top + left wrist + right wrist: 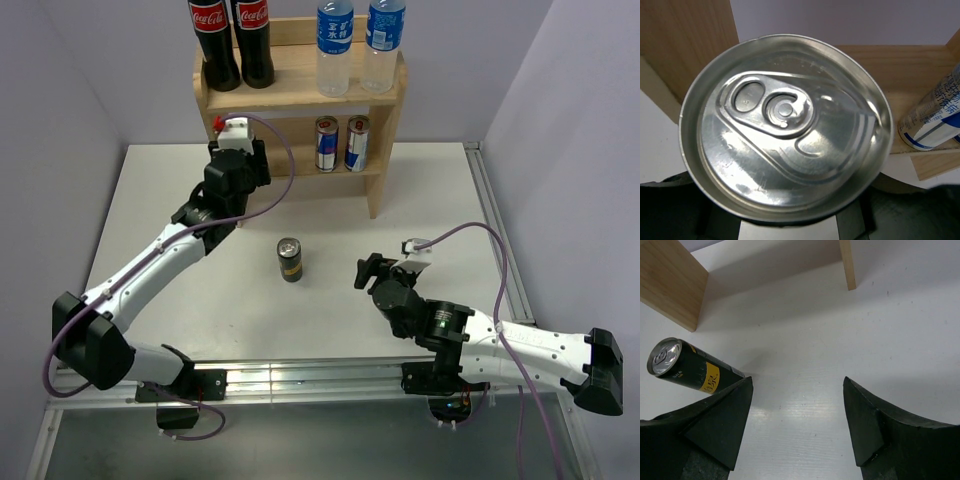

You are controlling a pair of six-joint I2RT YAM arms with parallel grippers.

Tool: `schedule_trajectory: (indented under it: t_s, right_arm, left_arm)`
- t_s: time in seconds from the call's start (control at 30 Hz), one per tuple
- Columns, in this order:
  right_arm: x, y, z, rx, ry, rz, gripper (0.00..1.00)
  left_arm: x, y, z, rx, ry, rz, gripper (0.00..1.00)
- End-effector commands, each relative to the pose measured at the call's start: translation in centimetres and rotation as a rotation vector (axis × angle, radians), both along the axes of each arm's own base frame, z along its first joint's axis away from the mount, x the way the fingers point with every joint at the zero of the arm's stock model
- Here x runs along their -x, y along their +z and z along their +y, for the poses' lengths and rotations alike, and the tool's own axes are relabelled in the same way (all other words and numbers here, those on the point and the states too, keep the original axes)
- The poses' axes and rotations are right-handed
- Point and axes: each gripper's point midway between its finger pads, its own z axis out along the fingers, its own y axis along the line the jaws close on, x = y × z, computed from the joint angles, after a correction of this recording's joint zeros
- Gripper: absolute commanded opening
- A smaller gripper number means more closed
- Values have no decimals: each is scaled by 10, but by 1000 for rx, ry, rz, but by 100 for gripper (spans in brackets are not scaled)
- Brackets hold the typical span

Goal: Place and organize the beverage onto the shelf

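Beverage lot, split between rack and table. On the top tier of the light unpainted wooden shelf [296, 98], at the far side of the scene: two dark plastic cola bottles with red labels [213, 40] at the left, two clear water bottles with blue labels and caps [334, 45] at the right — all upright inside the low raised rim. On the lower tier, right half: two slim blue-silver metal cans [326, 145], side by side, upright.

At the left end of that tier, the left gripper [238, 140], clenched on a round can with a smooth silver lid and oval pull tab [785, 125]; wall colour of that can hidden in the wrist view. Past the lid, plain wood grain of the side panel at the left, one blue-silver can close by at the right.

Out on the matt white table [420, 200], near the middle and well apart from the shelf: a slim dark cylindrical can with a yellow label patch [289, 260], upright, untouched. To its right, the right gripper [797, 381] — black wedge-shaped fingers spread apart, only bare tabletop between them, the dark can off to one side, outside the fingers.
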Motion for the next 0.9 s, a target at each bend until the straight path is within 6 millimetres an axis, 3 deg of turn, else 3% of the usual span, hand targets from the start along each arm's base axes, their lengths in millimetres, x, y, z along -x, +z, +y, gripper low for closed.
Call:
schedule_trajectory:
  t_s: [0.0,0.4,0.6,0.87]
  right_arm:
    - [-2,5,-3,-29,-33,-21,79]
    - [1,-5,-17,-26,-62,-10,79]
    - [1,-6,-20,-12,-70,-9,79]
    - [0,-9,-20,-5,-69,-4,79]
  left_arm:
    - [-15,56,-7,80,-12,-165,0]
    - [-52,57,-15,51,26,-190,0]
    - [-61,59,-7,39,75,-202,0]
    - [-72,46,9,29,138,-187,0]
